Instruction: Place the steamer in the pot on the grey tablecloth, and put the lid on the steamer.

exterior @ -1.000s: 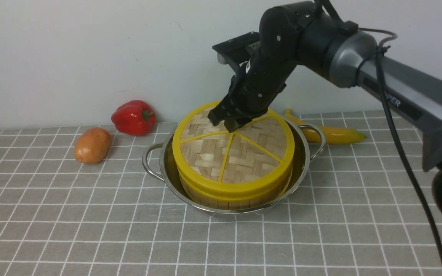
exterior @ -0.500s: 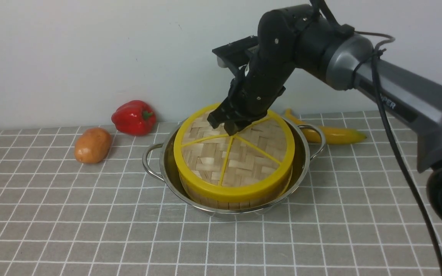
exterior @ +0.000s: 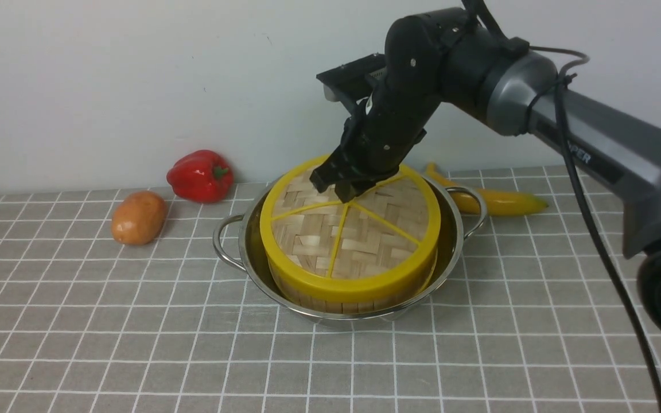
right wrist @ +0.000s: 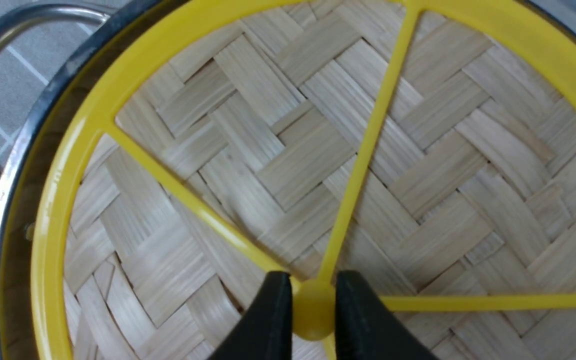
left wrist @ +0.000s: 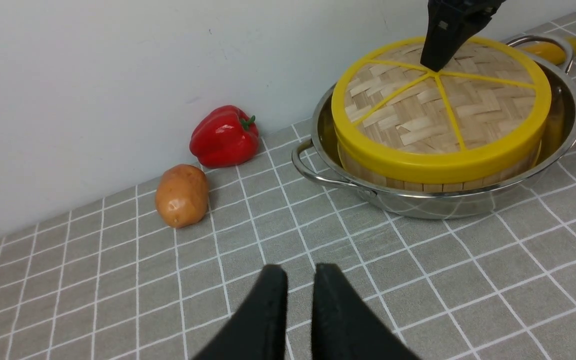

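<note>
Right tool (exterior: pixel 343 189) clamped on the yellow centre knob (right wrist: pixel 313 307) of the lid (exterior: pixel 359 235), one finger on each side. Lid flat on top of the steamer (exterior: pixel 336 303), rims lined up. Steamer upright inside the pot (exterior: pixel 248 258), in the middle of the grey tablecloth (exterior: pixel 135 344). Left tool (left wrist: pixel 295 300) high over bare cloth toward the pot's 8 o'clock, fingers almost together, gripping nothing. Around the pot: potato (exterior: pixel 138 217) at 9 o'clock, red pepper (exterior: pixel 200 175) at 10, banana (exterior: pixel 500 201) at 2, just behind the handle.
</note>
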